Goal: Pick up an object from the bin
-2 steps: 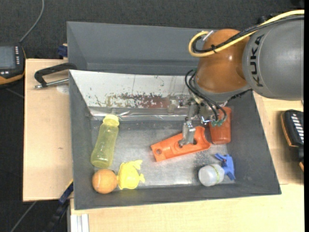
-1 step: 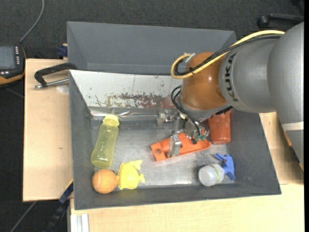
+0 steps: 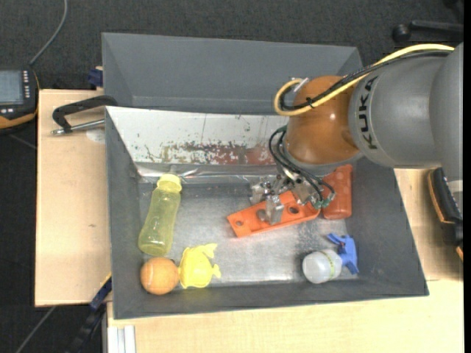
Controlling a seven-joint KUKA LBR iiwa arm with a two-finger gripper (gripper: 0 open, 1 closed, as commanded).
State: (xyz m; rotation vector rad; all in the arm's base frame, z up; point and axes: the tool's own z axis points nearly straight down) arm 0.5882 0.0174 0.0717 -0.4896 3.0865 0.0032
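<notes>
Gripper point(image 3: 276, 199): centre of the frame, a little right, low over the bin floor, below the arm's orange wrist cover point(image 3: 320, 127).
Grip: cannot tell whether it is parted or clenched; its metal parts overlap the thing under it.
Thing under the gripper: a flat orange plastic bracket point(image 3: 247, 221) with holes, lying aslant mid-floor, its left end lower in the frame and its right end under the gripper.
Right of the gripper: a red-brown block point(image 3: 340, 193), just beside the bracket's right end.
Left of the frame: a pale yellow-green bottle point(image 3: 160, 218) lying on its side, cap toward the top.
Lower left: an orange ball point(image 3: 159, 276) touching a yellow rubber toy point(image 3: 196, 266).
Lower right: a white rounded thing with a blue part point(image 3: 324, 265), well apart from the bracket.
Bin point(image 3: 221, 72): grey metal, sloped walls.
</notes>
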